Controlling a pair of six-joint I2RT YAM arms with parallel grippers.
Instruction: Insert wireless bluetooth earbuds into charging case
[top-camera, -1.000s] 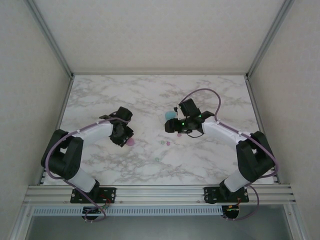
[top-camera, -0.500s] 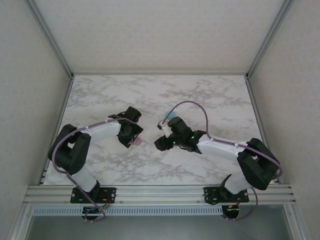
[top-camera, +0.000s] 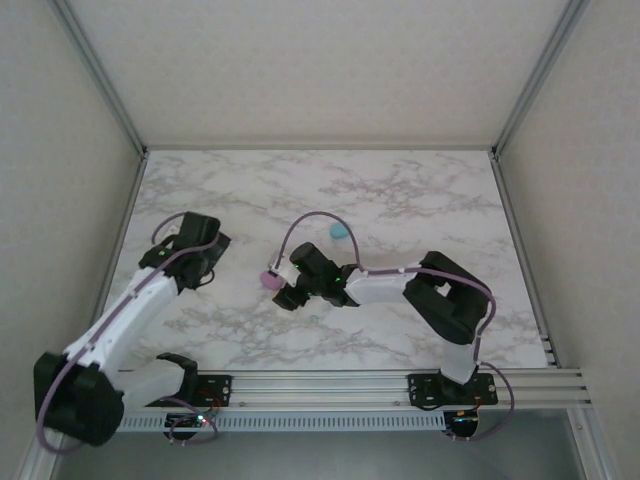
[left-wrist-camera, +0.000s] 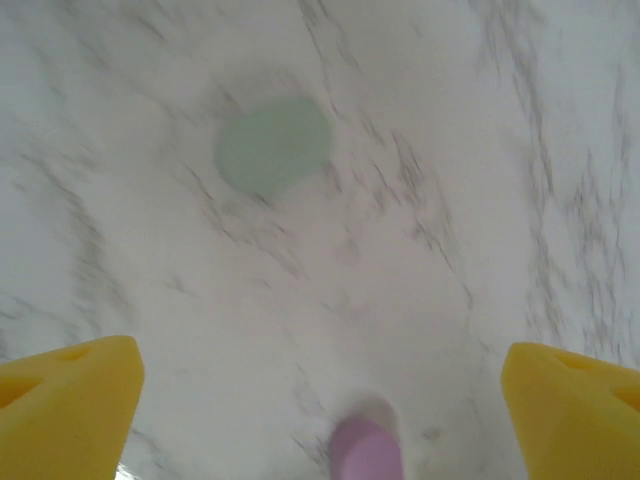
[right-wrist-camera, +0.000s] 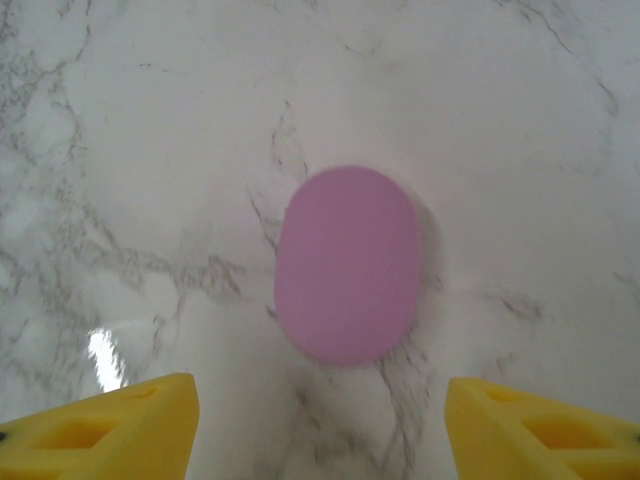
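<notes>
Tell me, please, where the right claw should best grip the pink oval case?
Probably across its narrow width, pinching the two long sides from straight above. The pink oval case lies flat on the table, long axis pointing away from the right claw, whose open fingers stand wider than it.

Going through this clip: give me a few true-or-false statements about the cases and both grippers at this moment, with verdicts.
1. The pink case lies flat on the table. True.
2. The right gripper is clamped on the pink case. False: its fingers stand apart, clear of the case.
3. A cyan case lies on the table, apart from the pink case. True.
4. The left gripper holds the green case. False: it is open, and the green case lies on the table ahead of it.
</notes>
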